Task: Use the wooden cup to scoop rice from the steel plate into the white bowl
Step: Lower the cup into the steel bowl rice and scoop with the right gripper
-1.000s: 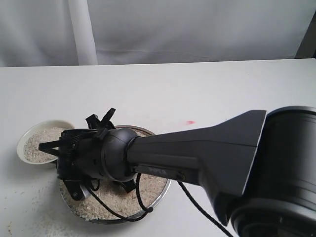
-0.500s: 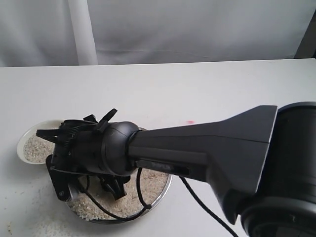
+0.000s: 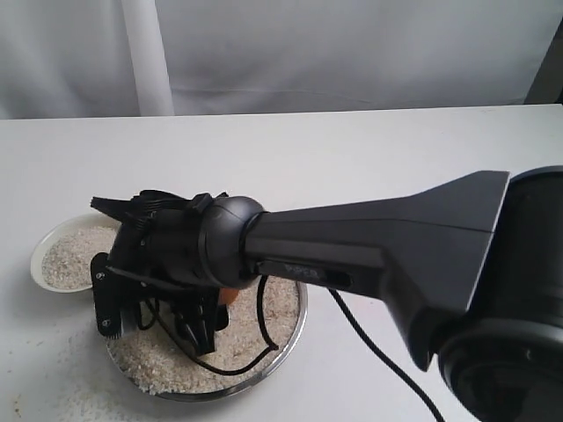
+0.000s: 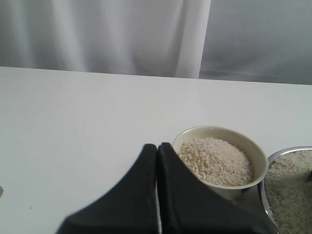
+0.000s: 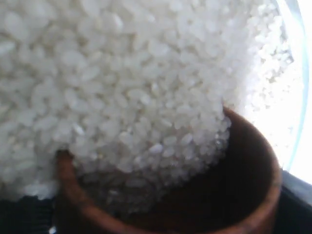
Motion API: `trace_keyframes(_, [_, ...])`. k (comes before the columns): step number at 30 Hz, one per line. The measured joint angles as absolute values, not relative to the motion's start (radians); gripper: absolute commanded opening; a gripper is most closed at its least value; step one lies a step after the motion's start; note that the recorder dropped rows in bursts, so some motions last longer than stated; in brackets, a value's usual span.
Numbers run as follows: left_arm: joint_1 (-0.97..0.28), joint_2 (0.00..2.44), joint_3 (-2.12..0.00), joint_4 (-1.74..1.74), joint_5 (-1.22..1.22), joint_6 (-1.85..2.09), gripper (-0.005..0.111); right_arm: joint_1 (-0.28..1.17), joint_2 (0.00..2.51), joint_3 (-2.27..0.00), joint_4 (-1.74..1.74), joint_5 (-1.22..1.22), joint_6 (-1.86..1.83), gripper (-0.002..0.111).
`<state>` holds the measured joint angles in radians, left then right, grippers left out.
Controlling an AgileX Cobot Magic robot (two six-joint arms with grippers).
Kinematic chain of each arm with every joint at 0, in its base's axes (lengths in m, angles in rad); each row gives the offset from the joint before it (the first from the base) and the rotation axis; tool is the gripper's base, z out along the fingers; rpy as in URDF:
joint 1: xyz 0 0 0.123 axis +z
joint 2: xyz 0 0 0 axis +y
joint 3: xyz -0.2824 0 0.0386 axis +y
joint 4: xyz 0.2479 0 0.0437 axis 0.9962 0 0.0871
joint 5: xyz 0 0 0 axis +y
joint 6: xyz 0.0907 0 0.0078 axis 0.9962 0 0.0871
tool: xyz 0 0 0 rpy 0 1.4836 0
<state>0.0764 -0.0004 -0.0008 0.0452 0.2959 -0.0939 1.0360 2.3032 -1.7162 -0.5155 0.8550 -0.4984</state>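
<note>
White table (image 3: 352, 158) w/ steel plate (image 3: 295, 338): R gripper (image 3: 215, 308) clamps wooden cup (image 5: 243, 165) in rice (image 5: 122, 87), L gripper (image 4: 157, 151) closed.

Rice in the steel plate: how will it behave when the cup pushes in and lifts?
Loose grains: the rice probably flows around the wooden cup, not clumping. Likely spills easily when tilted; stray grains lie on the table.
</note>
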Motion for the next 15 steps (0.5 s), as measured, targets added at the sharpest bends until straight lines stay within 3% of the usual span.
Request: trace_keyframes(15, [0.076,0.000,-0.001,0.045,0.296,-0.094,0.000,0.964,2.225,-1.571,-0.363,0.626,-0.494,0.000])
